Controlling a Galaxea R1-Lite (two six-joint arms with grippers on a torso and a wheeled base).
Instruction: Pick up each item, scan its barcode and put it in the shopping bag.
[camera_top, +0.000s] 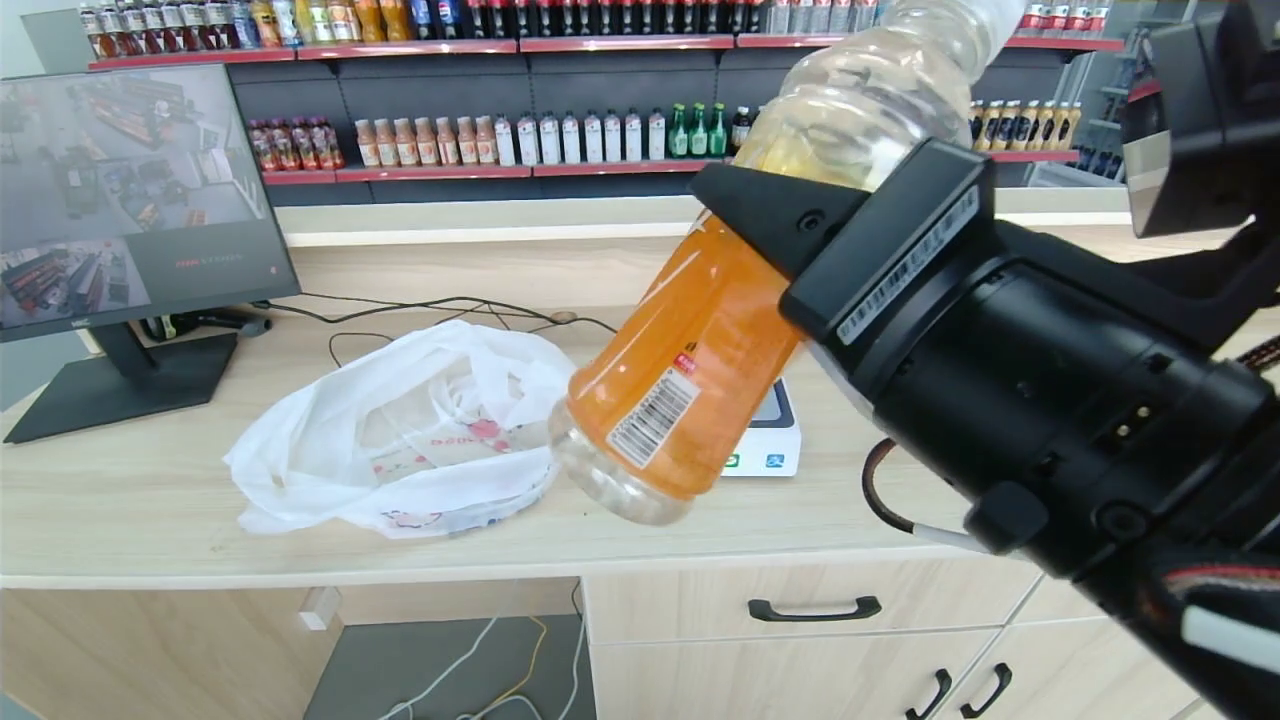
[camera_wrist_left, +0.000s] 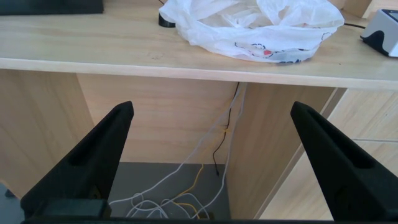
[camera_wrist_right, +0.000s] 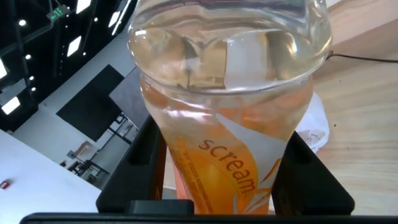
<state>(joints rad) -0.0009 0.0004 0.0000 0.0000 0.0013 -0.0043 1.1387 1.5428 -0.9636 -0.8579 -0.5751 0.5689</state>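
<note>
- The left end effector (camera_wrist_left: 211, 118) is seen below the table (camera_top: 130, 520) edge, its fingers spread apart with nothing held.
- The shopping bag (camera_top: 400, 440) lies slumped on the table; whether anything is inside it cannot be told.
- The orange drink bottle (camera_top: 690, 350) is held tilted above the table, between the bag and the scanner (camera_top: 775, 440), with its barcode label turned up and outward.
- The bottle is clamped around its middle by the right end effector (camera_top: 770, 225).
- The pick-up is judged done for this item. The scan is judged to be in hand or just ahead, and the bagging is left to do.
</note>
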